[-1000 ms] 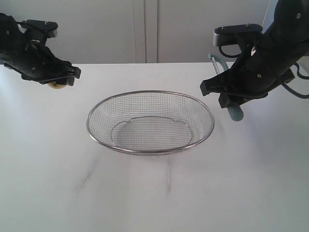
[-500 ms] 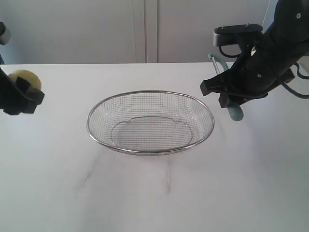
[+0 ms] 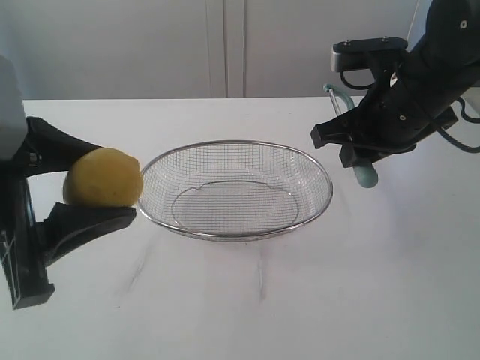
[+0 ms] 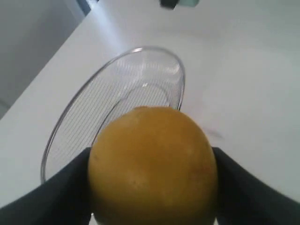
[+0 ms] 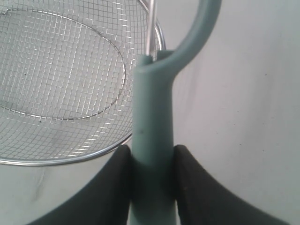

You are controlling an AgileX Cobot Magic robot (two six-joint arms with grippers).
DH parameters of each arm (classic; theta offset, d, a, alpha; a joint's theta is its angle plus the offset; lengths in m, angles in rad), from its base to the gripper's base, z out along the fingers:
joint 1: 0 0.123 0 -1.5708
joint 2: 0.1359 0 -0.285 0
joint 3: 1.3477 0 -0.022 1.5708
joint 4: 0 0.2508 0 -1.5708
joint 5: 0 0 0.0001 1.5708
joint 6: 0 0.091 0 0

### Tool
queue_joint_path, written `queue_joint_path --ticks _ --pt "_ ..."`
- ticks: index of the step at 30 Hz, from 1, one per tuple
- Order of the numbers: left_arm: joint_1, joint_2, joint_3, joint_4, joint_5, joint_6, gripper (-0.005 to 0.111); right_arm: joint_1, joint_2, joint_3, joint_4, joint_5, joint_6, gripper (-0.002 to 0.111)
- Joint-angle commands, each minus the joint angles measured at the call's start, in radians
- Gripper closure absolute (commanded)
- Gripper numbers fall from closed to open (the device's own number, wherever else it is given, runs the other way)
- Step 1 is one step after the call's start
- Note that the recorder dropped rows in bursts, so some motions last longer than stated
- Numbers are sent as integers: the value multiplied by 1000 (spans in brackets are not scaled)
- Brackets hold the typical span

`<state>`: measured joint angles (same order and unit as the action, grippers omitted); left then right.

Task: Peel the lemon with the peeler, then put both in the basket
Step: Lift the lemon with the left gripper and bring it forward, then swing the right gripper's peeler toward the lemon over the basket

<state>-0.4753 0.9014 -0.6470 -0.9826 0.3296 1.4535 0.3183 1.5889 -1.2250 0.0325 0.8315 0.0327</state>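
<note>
My left gripper (image 3: 101,189) is shut on the yellow lemon (image 3: 103,178) and holds it in the air just left of the wire mesh basket (image 3: 234,189). In the left wrist view the lemon (image 4: 152,164) fills the space between both black fingers, with the basket (image 4: 117,101) beyond it. To the basket's right my right gripper (image 3: 358,154) is shut on the teal handle of the peeler (image 3: 365,174), held above the table. The right wrist view shows the peeler (image 5: 152,136) clamped between the fingers, its curved head arching up past the basket's rim (image 5: 70,159).
The basket stands mid-table on a white tabletop (image 3: 300,300). A pale wall with a vertical panel seam (image 3: 225,45) rises behind the table's far edge.
My left gripper has swung up and forward from the far left of the table, carrying the lemon close to the basket's left rim. The right arm and the peeler have stayed still.
</note>
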Motion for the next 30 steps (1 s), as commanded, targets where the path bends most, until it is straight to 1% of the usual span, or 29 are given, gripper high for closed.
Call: queue_joint_path --ticks 1,4,12,16,18,23,28,30 --pt "-6 -12 5 -248 28 207 107 0 -3 -10 1 -10 -10 108" --pt "-6 -14 5 -302 8 228 107 0 -3 -10 1 -10 -10 108" --pt "-6 -16 5 -316 -1 228 107 0 -3 -10 1 -10 -10 108" --pt "-6 -16 5 -316 -8 228 107 0 -3 -10 1 -121 -10 108" --pt "-6 -16 5 -316 -24 228 107 0 -3 -10 9 -137 -9 108" --pt "-6 -16 5 -316 -52 230 107 0 -3 -10 57 -137 -3 108" --pt "-6 -14 5 -316 -119 323 107 0 -2 -6 107 -76 -8 108" --pt "-6 -14 5 -316 -124 327 107 0 3 -3 158 -22 -91 108"
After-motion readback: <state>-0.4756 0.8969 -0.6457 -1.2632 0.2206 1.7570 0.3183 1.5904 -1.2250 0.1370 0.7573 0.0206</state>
